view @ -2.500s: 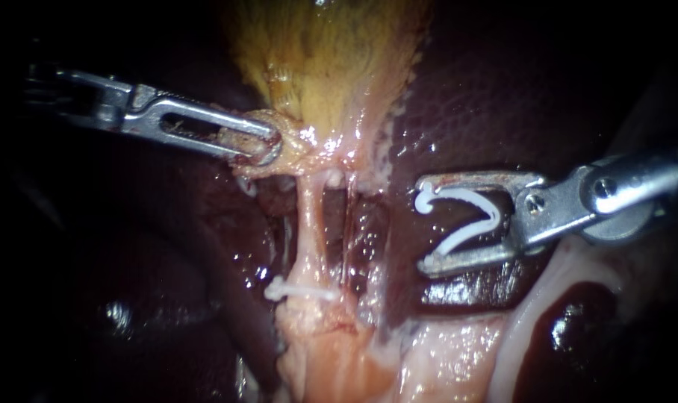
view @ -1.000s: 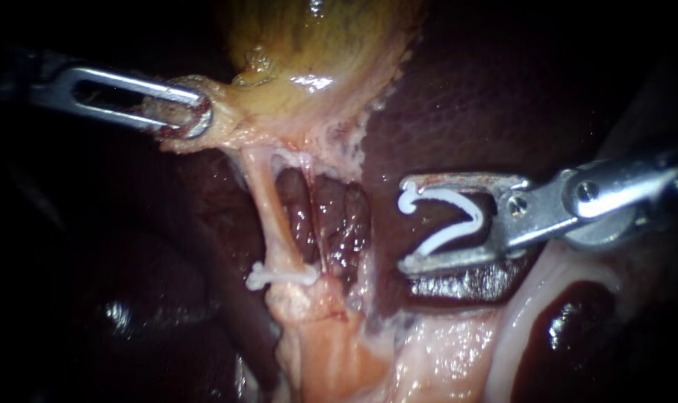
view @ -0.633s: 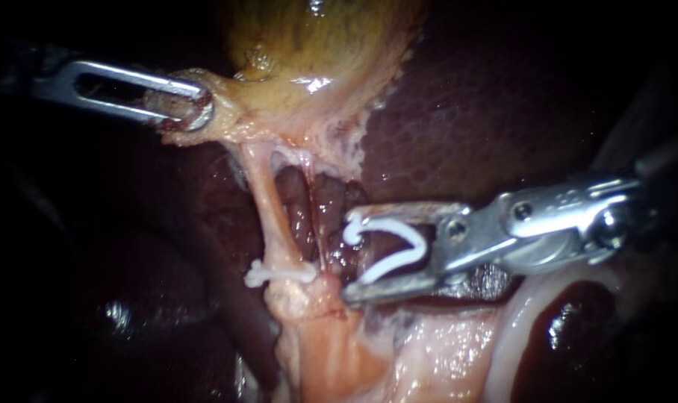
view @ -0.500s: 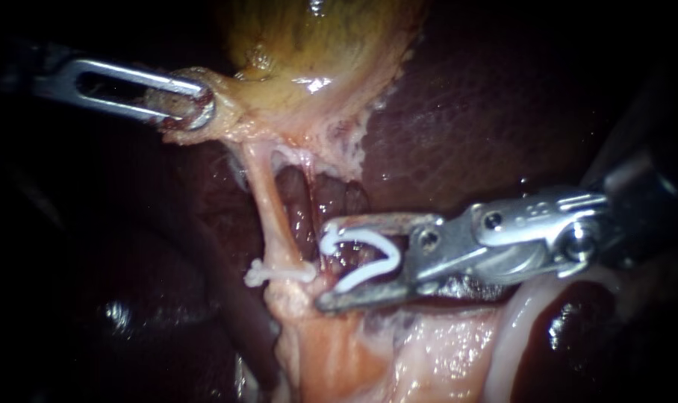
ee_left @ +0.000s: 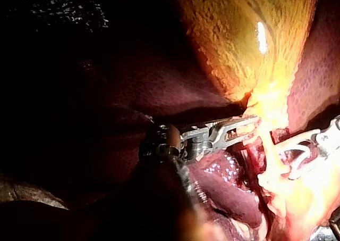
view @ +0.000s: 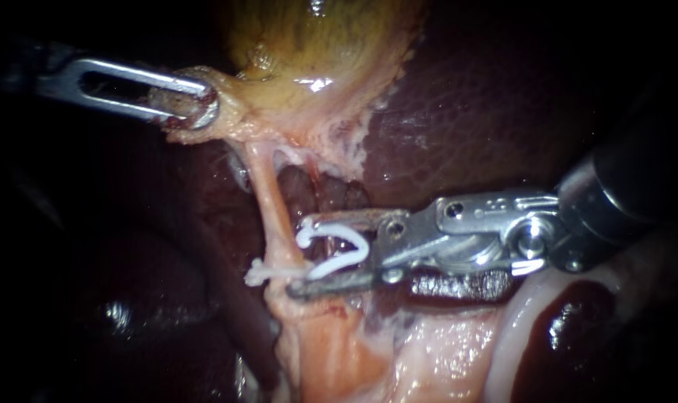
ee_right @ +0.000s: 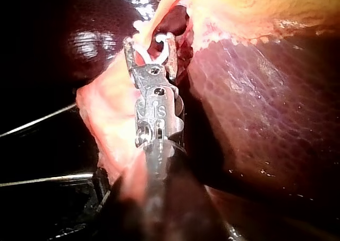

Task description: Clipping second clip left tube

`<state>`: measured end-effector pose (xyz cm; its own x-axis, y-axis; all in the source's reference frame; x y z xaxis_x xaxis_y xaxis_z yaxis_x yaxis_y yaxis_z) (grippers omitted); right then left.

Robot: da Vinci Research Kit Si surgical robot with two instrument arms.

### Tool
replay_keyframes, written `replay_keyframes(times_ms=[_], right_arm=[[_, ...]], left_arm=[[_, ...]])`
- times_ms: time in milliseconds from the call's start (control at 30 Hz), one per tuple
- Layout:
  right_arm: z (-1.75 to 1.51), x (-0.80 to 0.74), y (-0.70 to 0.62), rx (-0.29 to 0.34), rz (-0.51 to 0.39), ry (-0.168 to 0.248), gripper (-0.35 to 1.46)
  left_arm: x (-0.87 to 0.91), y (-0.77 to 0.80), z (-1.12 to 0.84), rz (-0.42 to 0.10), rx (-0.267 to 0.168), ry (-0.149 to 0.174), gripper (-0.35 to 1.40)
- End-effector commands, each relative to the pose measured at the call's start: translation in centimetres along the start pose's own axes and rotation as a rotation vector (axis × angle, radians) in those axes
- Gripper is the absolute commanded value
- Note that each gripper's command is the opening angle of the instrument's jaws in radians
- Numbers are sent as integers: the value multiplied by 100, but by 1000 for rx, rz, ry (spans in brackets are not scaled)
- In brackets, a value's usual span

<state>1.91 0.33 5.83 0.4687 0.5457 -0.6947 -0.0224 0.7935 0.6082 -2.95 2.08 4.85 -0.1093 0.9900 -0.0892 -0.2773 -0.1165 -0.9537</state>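
The left tube [view: 268, 198] runs taut from the gallbladder [view: 316, 45] neck down to pale tissue. A white clip [view: 268, 272] is shut across its lower end. My left instrument [view: 186, 104] is shut on the gallbladder neck tissue and holds it to the upper left; the left wrist view shows that grip on the left instrument [ee_left: 247, 126] too. My right instrument [view: 302, 256] carries an open white clip [view: 339, 250] between its spread jaws. Their tips lie at the tube's right side, the upper one above the fitted clip, the lower one just below it. In the right wrist view my right instrument [ee_right: 151, 52] points at the tube.
Dark red liver [view: 466, 127] lies behind and to the right. Pale fatty tissue [view: 428, 351] spreads below the right instrument. A thin second strand [view: 318, 183] runs just right of the left tube. Two thin wires [ee_right: 37, 180] show beside the right shaft.
My right instrument has moved left with its open clip, from over the liver to the left tube. Early on my left instrument pulled the gallbladder neck to the upper left, then held.
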Motion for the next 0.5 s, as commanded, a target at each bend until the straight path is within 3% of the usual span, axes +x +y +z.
replay_keyframes(times_ms=[33, 133, 233, 500], right_arm=[[1, -3, 4, -1, 3, -1, 49], [5, -10, 13, 3, 12, 4, 49], [9, -12, 19, 25, 40, 34, 49], [30, 2, 19, 103, 91, 100, 49]], left_arm=[[0, 1, -1, 1, 1, 0, -35], [0, 2, 0, 0, 1, 1, -35], [0, 2, 0, 0, 1, 1, -35], [0, 3, 0, 0, 2, 1, -35]])
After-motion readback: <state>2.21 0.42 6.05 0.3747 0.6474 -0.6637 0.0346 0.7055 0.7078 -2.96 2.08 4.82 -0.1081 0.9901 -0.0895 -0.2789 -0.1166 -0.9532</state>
